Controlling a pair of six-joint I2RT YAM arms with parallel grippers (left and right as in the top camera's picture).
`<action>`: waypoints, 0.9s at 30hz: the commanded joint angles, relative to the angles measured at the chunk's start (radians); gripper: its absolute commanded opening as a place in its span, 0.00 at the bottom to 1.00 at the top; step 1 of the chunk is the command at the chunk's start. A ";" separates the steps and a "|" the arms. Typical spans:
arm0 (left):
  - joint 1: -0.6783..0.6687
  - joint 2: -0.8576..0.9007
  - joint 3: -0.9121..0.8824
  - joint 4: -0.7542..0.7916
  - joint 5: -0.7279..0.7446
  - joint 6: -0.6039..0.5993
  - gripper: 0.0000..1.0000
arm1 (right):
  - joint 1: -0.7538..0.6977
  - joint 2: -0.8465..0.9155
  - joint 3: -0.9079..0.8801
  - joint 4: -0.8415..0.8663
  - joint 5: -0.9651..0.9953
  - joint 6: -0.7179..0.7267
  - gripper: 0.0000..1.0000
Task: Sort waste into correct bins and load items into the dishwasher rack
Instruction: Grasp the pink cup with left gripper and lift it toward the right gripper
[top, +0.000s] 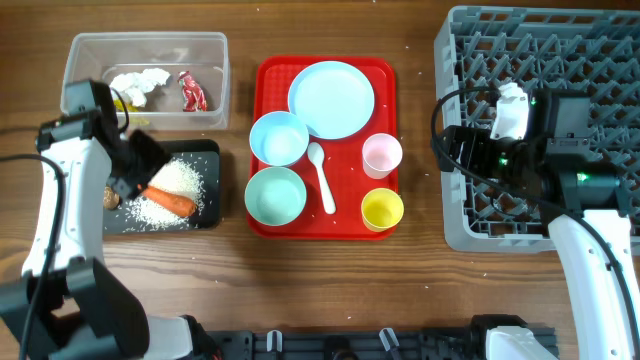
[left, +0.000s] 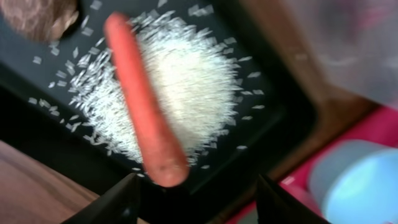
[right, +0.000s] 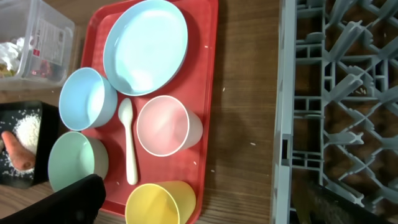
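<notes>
The large grey pegged plastic dishwasher rack (top: 560, 60) stands at the right of the wooden bench (top: 420, 260); the right jaws gape empty over its left edge. In the shallow black rectangular tray (top: 212, 205) lie loose white rice grains (top: 182, 178) and an orange carrot (top: 170, 202), left jaws apart beside its tip.

Operator: How are the containers placed on the table (top: 415, 270)?

Technician: The serving tray (top: 345, 205) sits at the centre. The rack (top: 600, 50) stands to its right. The tub (top: 212, 58) and, in front of it, the shallow tray (top: 212, 150) lie to its left.

Operator: What does each hold?

Technician: Tub: tissue (top: 140, 82), with the wrapper (top: 191, 90) to its right. Shallow tray: rice (top: 182, 178), the carrot (top: 170, 202) lying across it, the lump (top: 110, 198) at the left edge. Serving tray: plate (top: 331, 99) at the rear, rear bowl (top: 279, 138) and front bowl (top: 275, 195) along the left, rear cup (top: 381, 155) and front cup (top: 382, 209) along the right, spoon (top: 321, 176) between.
</notes>
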 joint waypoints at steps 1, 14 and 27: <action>-0.105 -0.124 0.082 0.012 0.029 0.118 0.66 | 0.002 0.005 0.014 0.034 -0.032 0.041 1.00; -0.523 -0.020 0.081 0.233 0.028 0.172 0.74 | 0.144 0.142 0.014 0.135 0.003 0.116 1.00; -0.904 0.260 0.081 0.676 0.066 0.303 0.76 | 0.115 0.137 0.016 0.147 0.010 0.120 1.00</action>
